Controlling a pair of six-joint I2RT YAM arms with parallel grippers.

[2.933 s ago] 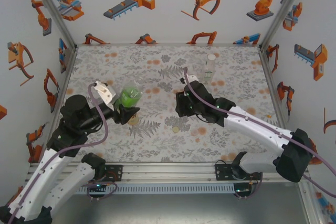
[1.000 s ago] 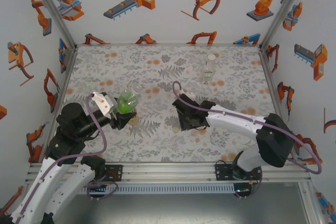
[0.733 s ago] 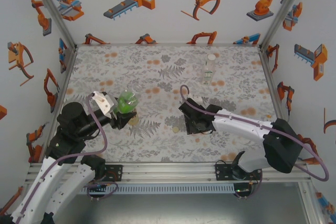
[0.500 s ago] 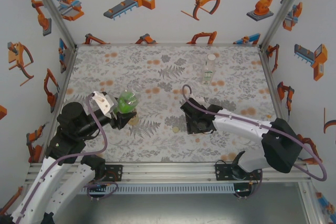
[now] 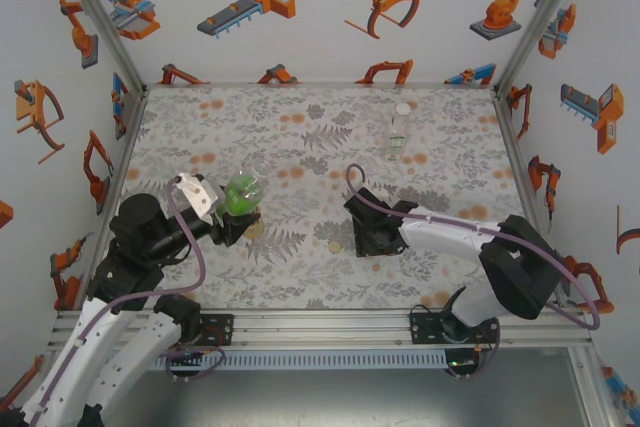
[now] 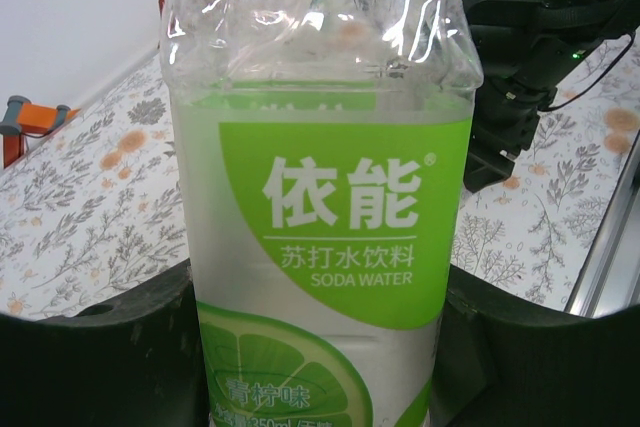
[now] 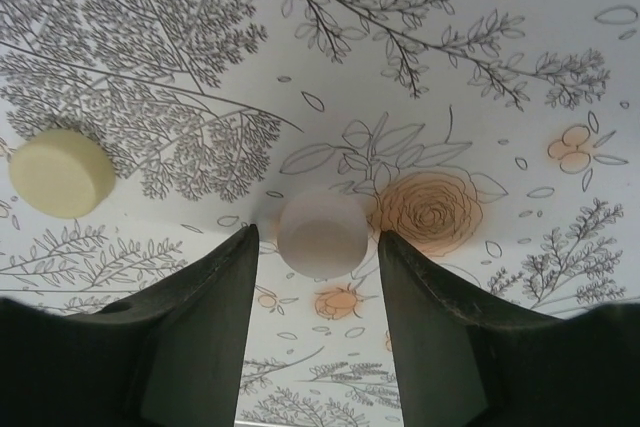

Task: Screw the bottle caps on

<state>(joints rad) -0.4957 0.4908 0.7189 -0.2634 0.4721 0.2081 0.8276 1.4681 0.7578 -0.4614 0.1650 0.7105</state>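
The right gripper [image 7: 318,237] stands spread over the mat [image 7: 480,67], its dark fingers [image 7: 200,327] either side of the white cap [image 7: 322,233], narrow gaps showing. A yellowish cap [image 7: 62,173] lies at ten o'clock from it, well apart; a printed orange rose [image 7: 432,212] sits just beside it at three o'clock

The back half of the mat [image 5: 270,122] is left open; only the slim colourless bottle [image 5: 400,131], standing upright near the back right corner, is met there. The strip between the two arms is narrowed by the green bottle [image 5: 243,192], by which the span between the fingers of the left gripper [image 5: 238,211] is fully taken up. It is narrowed also by the right gripper [image 7: 319,247], held low over the mat. Its fingers [image 7: 205,317] are set apart on either side of the white cap [image 7: 322,232], with only slivers of room at each side. The yellowish cap [image 7: 62,186] is found just to the left, clear of the fingers. Passage is closed off at the back and sides by the printed walls [image 5: 320,37].
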